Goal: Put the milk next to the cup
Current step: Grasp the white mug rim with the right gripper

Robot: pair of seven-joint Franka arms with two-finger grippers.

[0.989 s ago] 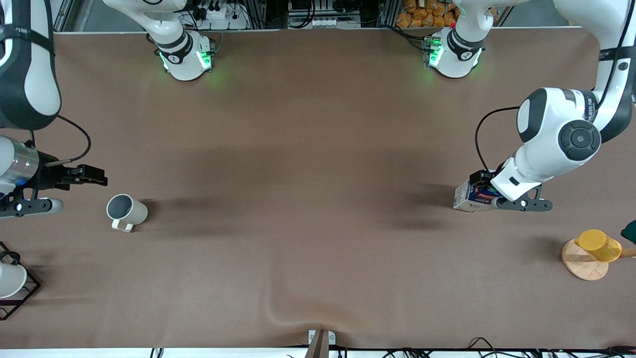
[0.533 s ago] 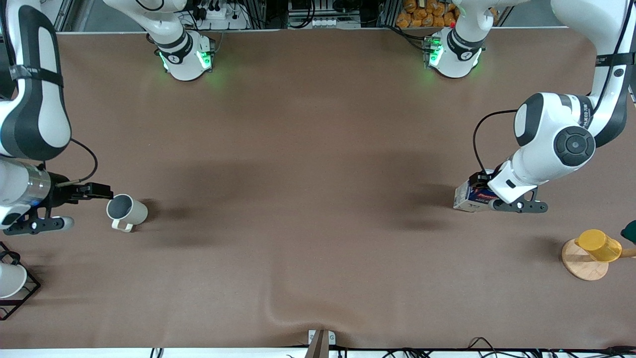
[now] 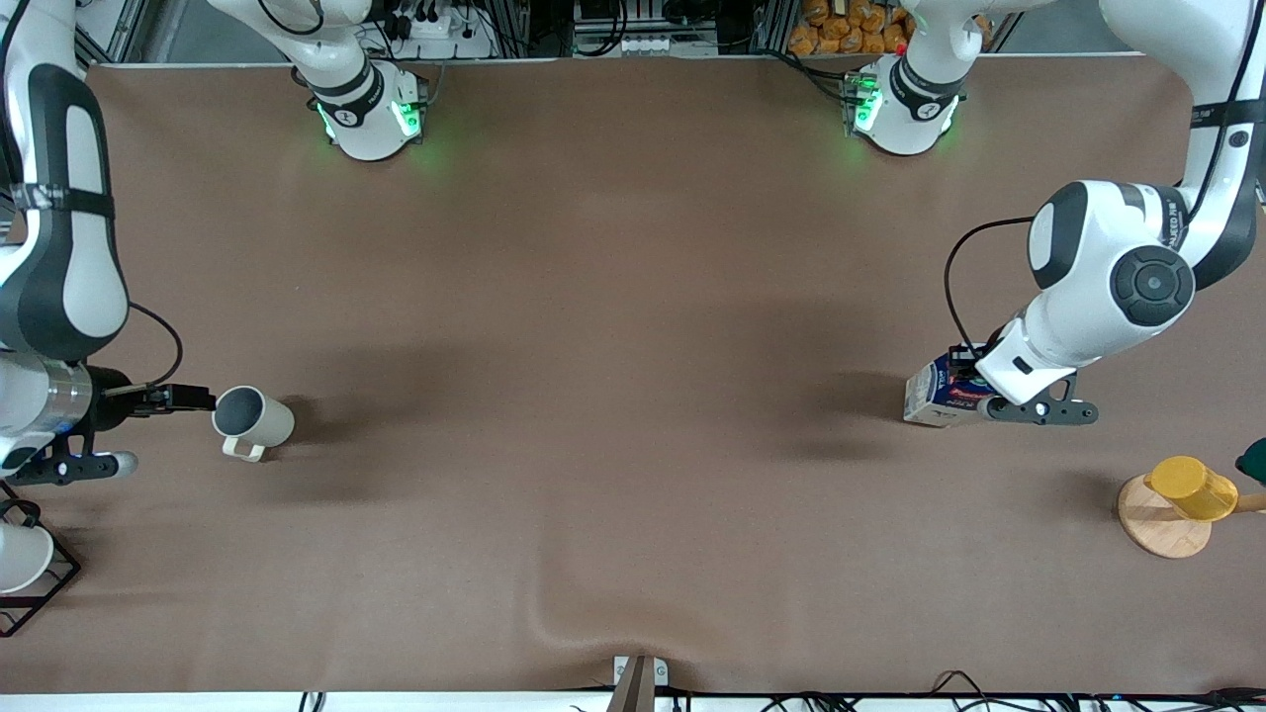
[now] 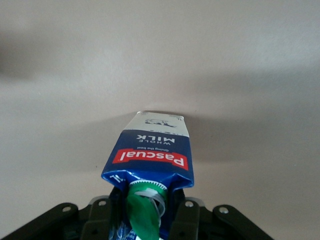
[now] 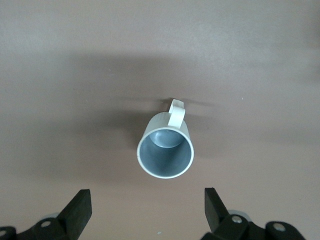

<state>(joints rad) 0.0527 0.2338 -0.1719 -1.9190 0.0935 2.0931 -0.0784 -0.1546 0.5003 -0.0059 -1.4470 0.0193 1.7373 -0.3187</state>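
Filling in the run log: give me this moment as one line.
left gripper: shut on milk, left arm's end | right gripper: open, above cup, right arm's end | milk not yet by cup

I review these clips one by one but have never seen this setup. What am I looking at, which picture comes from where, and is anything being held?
Two white robot arms stand at a brown table. The wide picture looks down from a high camera facing them; the two close-ups come from cameras on each arm's wrist.

The left hand is shut on the top of the milk, a small blue carton with a green cap that stands at the left arm's end of the table; the left wrist view shows it close up.

The right hand is open, above the cup, a cream mug with a grey inside, and holds nothing.

Also there: a yellow cup on a round wooden board, and a white cup in a black wire rack.
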